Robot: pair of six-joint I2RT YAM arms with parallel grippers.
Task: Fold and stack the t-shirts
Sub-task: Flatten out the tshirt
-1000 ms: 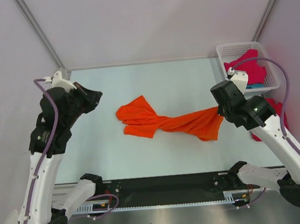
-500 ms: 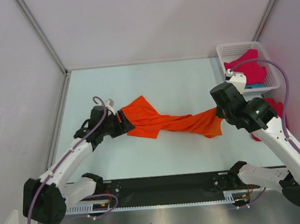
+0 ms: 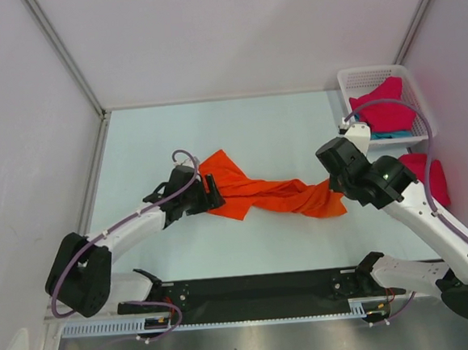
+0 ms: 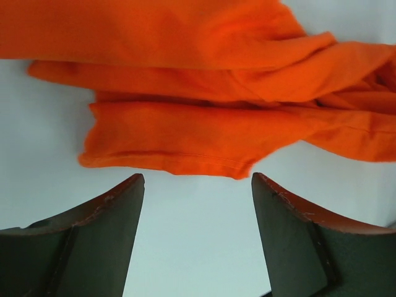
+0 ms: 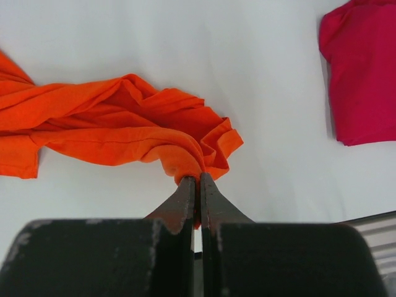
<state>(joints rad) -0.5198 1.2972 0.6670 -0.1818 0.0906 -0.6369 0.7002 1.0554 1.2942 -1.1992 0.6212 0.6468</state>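
Note:
A bright orange t-shirt (image 3: 260, 192) lies twisted across the middle of the table. Its right end is pinched in my right gripper (image 5: 198, 176), which is shut on a fold of the cloth (image 5: 179, 158). My left gripper (image 3: 213, 193) has come low to the shirt's left end and stands open, its fingers (image 4: 117, 210) just short of the hem (image 4: 185, 162) with bare table between them. A magenta-red t-shirt (image 3: 425, 178) lies at the right edge, also visible in the right wrist view (image 5: 362, 80). Another magenta-red t-shirt (image 3: 383, 108) fills the basket over a bit of teal cloth (image 3: 393, 134).
A white mesh basket (image 3: 354, 79) stands in the far right corner. Grey walls enclose the table on three sides. A black rail (image 3: 259, 290) with the arm bases runs along the near edge.
My left arm has swung down from the left wall to the orange shirt's left end, and its gripper has opened. My right gripper has dragged its end of the shirt slightly left.

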